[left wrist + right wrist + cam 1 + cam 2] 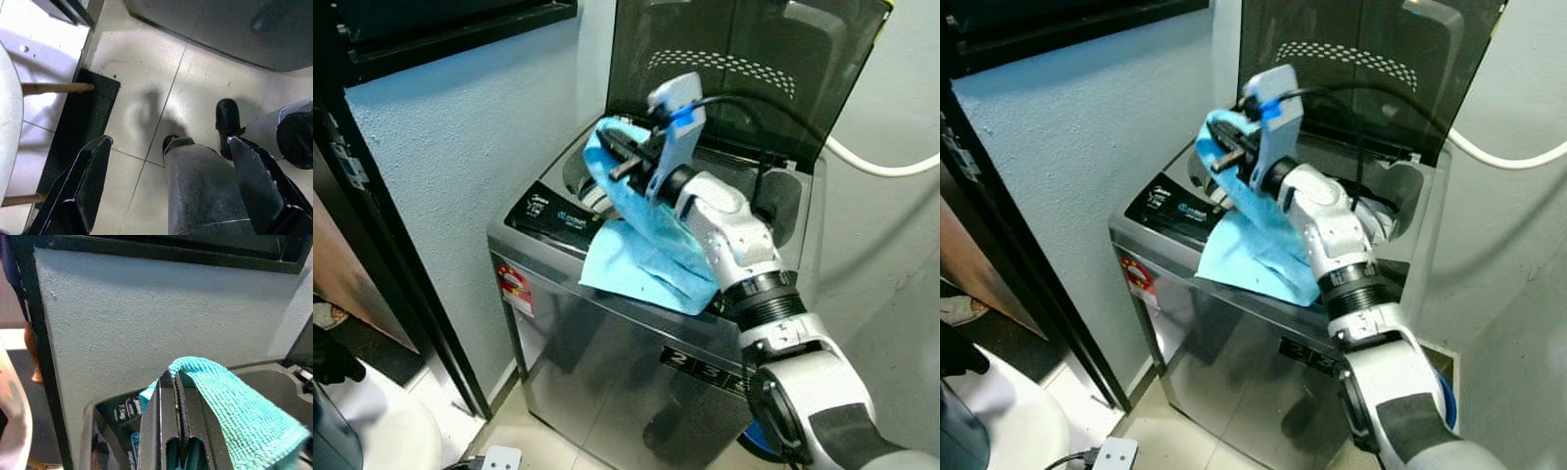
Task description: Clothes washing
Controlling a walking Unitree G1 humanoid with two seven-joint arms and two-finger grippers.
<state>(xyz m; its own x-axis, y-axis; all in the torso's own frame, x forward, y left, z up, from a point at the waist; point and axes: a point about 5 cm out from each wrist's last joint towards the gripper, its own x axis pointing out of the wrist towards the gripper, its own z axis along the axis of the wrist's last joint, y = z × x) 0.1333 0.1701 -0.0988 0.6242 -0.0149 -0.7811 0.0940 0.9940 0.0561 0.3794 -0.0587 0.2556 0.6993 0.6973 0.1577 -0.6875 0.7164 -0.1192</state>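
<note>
Above the open top of the washing machine (607,372), a blue cloth (651,245) is held pinched between the closed fingers of the right gripper (619,162), and its lower part is draped over the machine's front edge beside the control panel (558,215). Behind it, the dark lid (744,69) is raised upright. The left gripper (171,191) is hung over the tiled floor (161,83) with its fingers spread apart.

A white hose (886,168) runs along the pale blue wall (460,147) at 3 o'clock. A black door frame (386,255) stands at 9 o'clock. Tiled floor (146,73) lies below.
</note>
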